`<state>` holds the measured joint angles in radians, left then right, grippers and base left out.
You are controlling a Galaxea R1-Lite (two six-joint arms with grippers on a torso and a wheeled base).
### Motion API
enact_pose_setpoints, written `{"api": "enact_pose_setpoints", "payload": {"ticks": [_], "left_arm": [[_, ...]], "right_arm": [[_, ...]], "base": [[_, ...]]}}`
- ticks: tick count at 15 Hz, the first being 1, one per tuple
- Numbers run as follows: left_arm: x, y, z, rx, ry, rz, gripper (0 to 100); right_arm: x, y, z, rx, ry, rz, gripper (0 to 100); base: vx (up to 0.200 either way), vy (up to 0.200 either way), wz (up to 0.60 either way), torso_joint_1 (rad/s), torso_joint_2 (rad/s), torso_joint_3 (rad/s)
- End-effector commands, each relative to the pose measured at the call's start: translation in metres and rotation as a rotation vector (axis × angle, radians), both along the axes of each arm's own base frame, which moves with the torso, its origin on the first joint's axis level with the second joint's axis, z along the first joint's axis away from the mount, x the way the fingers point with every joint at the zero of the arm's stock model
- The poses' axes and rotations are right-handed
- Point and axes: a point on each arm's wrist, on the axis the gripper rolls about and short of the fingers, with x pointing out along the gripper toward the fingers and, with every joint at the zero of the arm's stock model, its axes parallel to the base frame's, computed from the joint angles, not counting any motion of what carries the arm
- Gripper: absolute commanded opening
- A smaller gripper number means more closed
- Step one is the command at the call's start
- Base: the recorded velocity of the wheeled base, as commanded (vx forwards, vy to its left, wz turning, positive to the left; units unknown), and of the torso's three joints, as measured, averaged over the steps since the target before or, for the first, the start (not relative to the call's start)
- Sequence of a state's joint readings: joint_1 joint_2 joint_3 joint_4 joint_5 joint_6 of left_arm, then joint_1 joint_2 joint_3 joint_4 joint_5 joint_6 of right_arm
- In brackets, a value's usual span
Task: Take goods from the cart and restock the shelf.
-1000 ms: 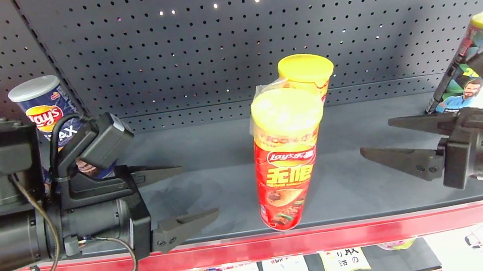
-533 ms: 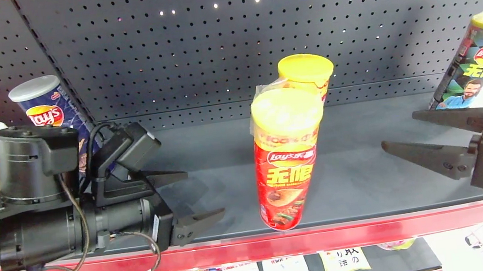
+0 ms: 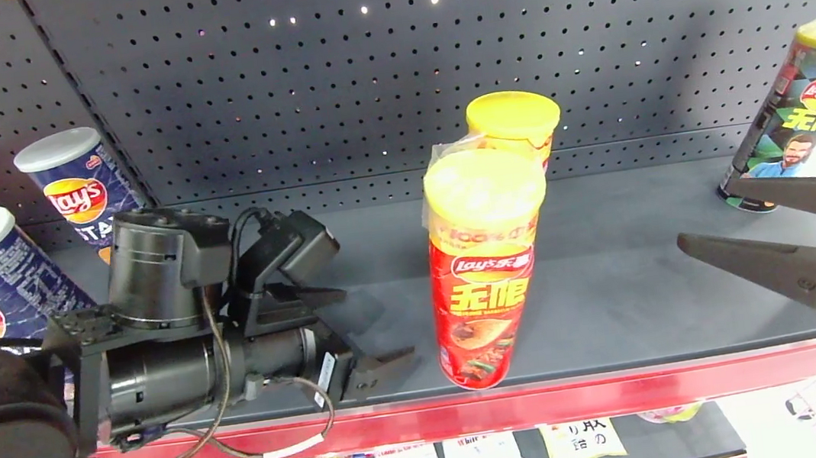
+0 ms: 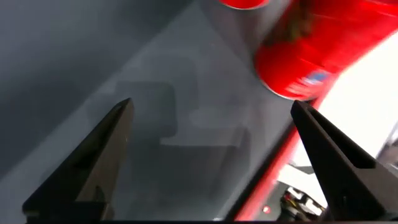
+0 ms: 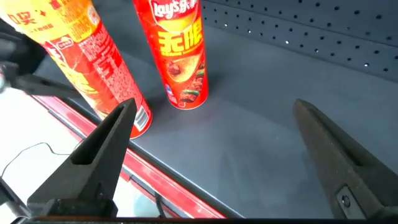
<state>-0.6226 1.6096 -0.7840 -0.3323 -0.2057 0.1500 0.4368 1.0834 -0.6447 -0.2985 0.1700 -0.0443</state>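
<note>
Left claw gapes beside front red can.

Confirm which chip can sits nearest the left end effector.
The front red can, at the shelf lip right by the left end effector; its twin stands behind it, the rest farther off.

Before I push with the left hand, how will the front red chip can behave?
Tall and narrow, the front red chip can probably tips if pushed high. Round, so it likely rolls once down. It stands by the red shelf lip, so may fall off.
</note>
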Motion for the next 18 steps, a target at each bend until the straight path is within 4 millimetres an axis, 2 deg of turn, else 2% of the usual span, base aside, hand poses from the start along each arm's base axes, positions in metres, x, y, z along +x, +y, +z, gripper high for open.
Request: {"api": "enact_pose_setpoints", "payload": {"ticks": [1, 7, 13, 18], "left_arm": [[0.012, -0.008, -0.006, 0.02, 0.009, 0.017, 100], [0.012, -0.019, -0.011, 0.031, 0.022, -0.011, 100], [0.007, -0.021, -0.011, 0.034, 0.025, -0.026, 100], [0.001, -0.019, -0.02, 0.084, 0.015, -0.061, 100]], "right_arm": [[0.0, 0.0, 0.002, 0.003, -0.006, 0.001, 100], [-0.001, -0.001, 0.004, 0.007, -0.016, 0.001, 100], [-0.001, -0.001, 0.004, 0.007, -0.016, 0.001, 100], [-0.001, -0.001, 0.005, 0.01, -0.018, -0.001, 100]], "base": [[0.0, 0.0, 0.0, 0.0, 0.0, 0.0], [0.0, 0.0, 0.0, 0.0, 0.0, 0.0], [0.0, 0.0, 0.0, 0.0, 0.0, 0.0], [0.0, 0.0, 0.0, 0.0, 0.0, 0.0]]}}
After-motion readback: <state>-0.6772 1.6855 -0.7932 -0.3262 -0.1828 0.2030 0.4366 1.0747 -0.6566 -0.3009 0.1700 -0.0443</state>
